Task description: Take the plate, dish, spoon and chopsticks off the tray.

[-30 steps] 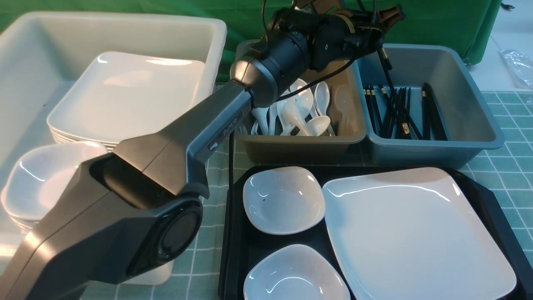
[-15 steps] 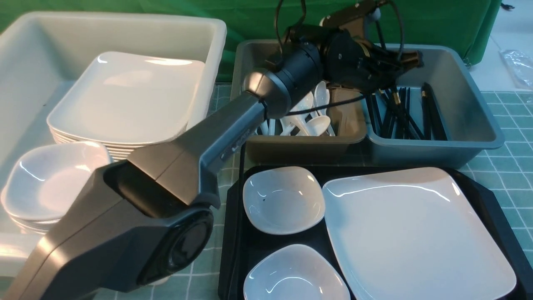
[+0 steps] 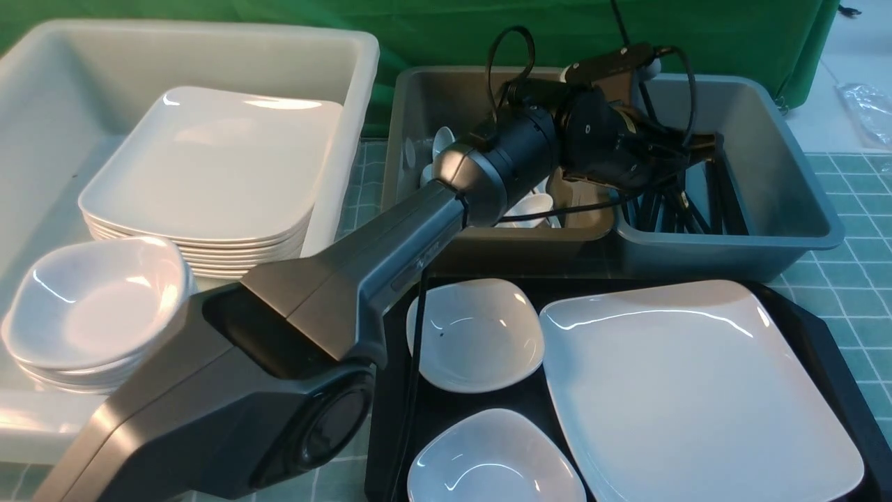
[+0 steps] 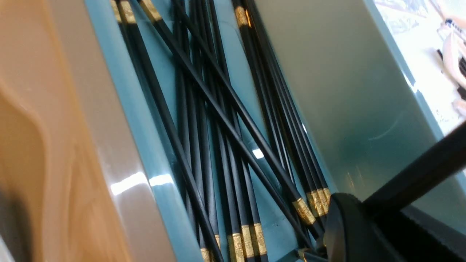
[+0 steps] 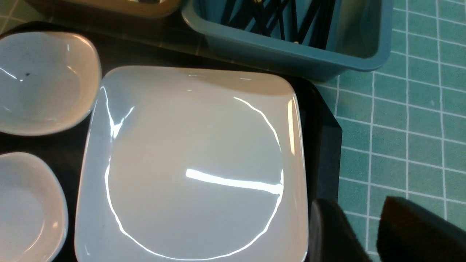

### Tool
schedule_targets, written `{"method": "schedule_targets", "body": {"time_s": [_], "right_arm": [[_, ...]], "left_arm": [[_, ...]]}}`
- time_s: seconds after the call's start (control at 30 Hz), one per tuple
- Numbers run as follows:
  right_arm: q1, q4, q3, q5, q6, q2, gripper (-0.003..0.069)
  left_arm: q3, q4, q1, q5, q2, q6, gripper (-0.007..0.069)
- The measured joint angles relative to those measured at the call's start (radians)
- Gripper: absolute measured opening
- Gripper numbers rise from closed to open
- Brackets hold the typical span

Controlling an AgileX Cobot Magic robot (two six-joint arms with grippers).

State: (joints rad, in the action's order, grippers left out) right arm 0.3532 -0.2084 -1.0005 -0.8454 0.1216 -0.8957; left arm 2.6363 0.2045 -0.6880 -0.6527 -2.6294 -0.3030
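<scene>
Chopsticks (image 4: 225, 114) gold-banded, left wrist view

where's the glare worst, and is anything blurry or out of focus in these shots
Right wrist view: a hard white streak of glare crosses the plate, and the right gripper is a dark, out-of-focus shape. Left wrist view: chopsticks fairly sharp, small glints on the tub rims. Front view: the left arm near the lens looms large; thin curved highlights on the dishes.
</scene>
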Motion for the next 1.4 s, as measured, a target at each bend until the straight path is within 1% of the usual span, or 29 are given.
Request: {"method": "schedule_targets", "body": {"time_s": [0.13,0.37,0.47,0.57,0.63,0.7,0.83,0.87,1.03,1.07,1.13,1.17,1.2,1.27,1.33,1.4], "right_arm": [[0.000,0.000,0.000,0.000,0.000,0.000,0.0241],[0.000,0.000,0.000,-0.016,0.000,0.000,0.0241],[0.000,0.000,0.000,-0.024,0.000,0.000,0.0241],[0.000,0.001,0.000,-0.029,0.000,0.000,0.0241],[0.000,0.001,0.000,-0.029,0.000,0.000,0.0241],[0.000,0.001,0.000,-0.030,0.000,0.000,0.0241],[0.000,0.001,0.000,-0.030,0.000,0.000,0.0241],[0.000,0.001,0.000,-0.030,0.000,0.000,0.0241],[0.000,0.001,0.000,-0.029,0.000,0.000,0.0241],[0.000,0.001,0.000,-0.029,0.000,0.000,0.0241],[0.000,0.001,0.000,-0.028,0.000,0.000,0.0241],[0.000,0.001,0.000,-0.028,0.000,0.000,0.0241],[0.000,0.001,0.000,-0.027,0.000,0.000,0.0241],[0.000,0.001,0.000,-0.027,0.000,0.000,0.0241],[0.000,0.001,0.000,-0.027,0.000,0.000,0.0239],[0.000,0.001,0.000,-0.026,0.000,0.000,0.0239]], "left_arm": [[0.000,0.002,0.000,0.000,0.000,0.013,0.0131],[0.000,0.002,0.000,-0.003,0.000,0.020,0.0312],[0.000,0.001,0.000,-0.033,0.001,0.043,0.0365],[0.000,-0.005,0.002,-0.083,0.005,0.054,0.0383],[0.000,-0.012,0.003,-0.091,0.008,0.057,0.0380],[0.001,-0.029,0.005,-0.089,0.016,0.060,0.0360],[0.001,-0.021,0.006,-0.042,0.029,0.066,0.0321],[0.001,-0.002,0.006,-0.011,0.035,0.069,0.0295],[0.001,-0.007,-0.008,0.060,0.041,0.069,0.0153],[0.001,-0.007,-0.009,0.080,0.041,0.069,0.0134],[0.001,0.009,-0.011,0.142,0.034,0.069,0.0078],[0.001,0.011,-0.011,0.148,0.033,0.069,0.0078],[0.001,0.035,-0.011,0.192,0.026,0.069,0.0064],[0.001,0.056,-0.011,0.221,0.017,0.069,0.0067],[0.001,0.065,-0.011,0.237,0.004,0.069,0.0094],[0.001,0.067,-0.011,0.236,-0.008,0.064,0.0150]]}}
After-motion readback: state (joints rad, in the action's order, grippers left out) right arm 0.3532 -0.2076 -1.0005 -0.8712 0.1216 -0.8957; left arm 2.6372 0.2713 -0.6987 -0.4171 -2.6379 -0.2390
